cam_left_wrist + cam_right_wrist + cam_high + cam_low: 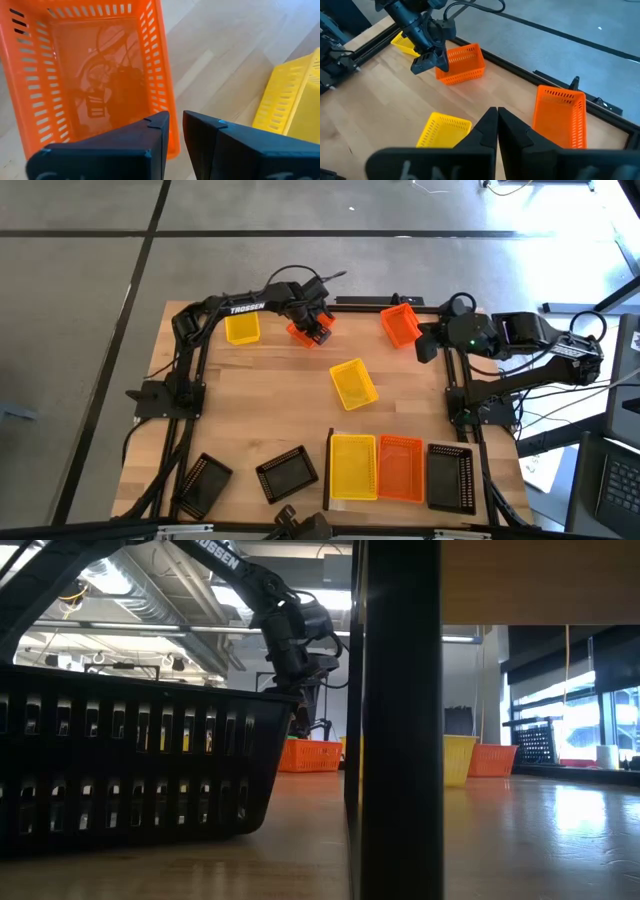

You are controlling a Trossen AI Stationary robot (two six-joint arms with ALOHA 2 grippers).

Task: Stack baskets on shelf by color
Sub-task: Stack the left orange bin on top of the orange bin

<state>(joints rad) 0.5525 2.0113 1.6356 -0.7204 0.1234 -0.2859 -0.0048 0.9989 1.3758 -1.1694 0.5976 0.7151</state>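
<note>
High view is showing the left gripper (318,330) hanging over an orange rectangular plastic mesh basket (301,332) at the far edge of the pale wooden tabletop (260,400). In the left wrist view its two dark fingers (150,145) are hovering above the near wall of that orange basket (95,75), with a narrow gap between them; they are not yet down around the wall. A yellow mesh basket (242,328) is lying just beside it toward the left arm's base.

The right gripper (496,120) is waiting clenched and empty above the table's far right part, near a second orange mesh basket (400,324) that is tilting by the far rim. Another yellow mesh basket (353,383) is sitting askew in the middle of the table.

At the near edge the pale wooden shelf board with a dark upright end piece (330,470) is carrying three baskets side by side: a yellow one (352,466), an orange one (402,468) and a black one (450,477). Two more black mesh baskets (287,473) (204,481) are lying loose on the table to the shelf's left.
</note>
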